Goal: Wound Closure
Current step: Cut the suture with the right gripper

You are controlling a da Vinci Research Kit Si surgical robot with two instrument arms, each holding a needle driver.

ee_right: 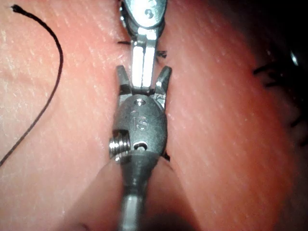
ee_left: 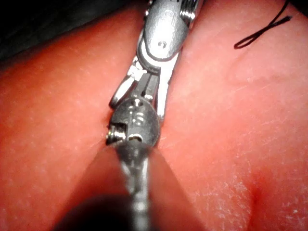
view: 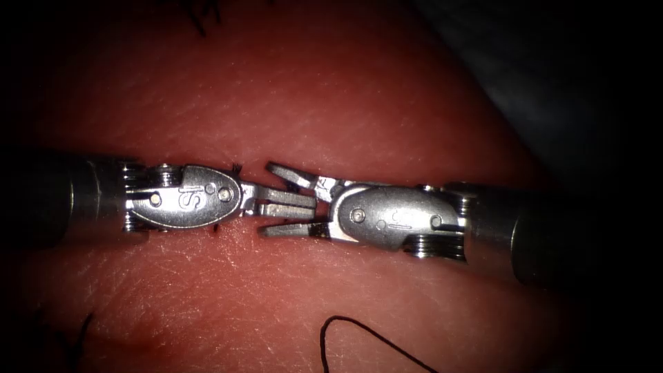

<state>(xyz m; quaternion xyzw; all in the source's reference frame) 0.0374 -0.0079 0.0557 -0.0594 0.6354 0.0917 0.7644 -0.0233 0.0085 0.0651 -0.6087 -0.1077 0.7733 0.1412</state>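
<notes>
Left end effector point(view: 286, 202): the jaws are closed together and hold nothing that I can see; the tip reaches in between the jaws of the other tool.
Right end effector point(view: 290, 200): the jaws stand wide open, one above and one below the left tip, with nothing gripped.
Needle: I cannot find it; neither tool carries it.
Thread point(view: 366, 338): a loose dark curl lies on the tissue point(view: 331, 103), well apart from both tips (nearer to the viewer).
Risk: if the right jaws close now, they would pinch the left tip, metal on metal.
Risk: both tips are low over the tissue and could scrape it.
Around: short dark stitch ends point(view: 204, 17) sit on the tissue, away from the tools.
In the way: each tool blocks the other.
</notes>
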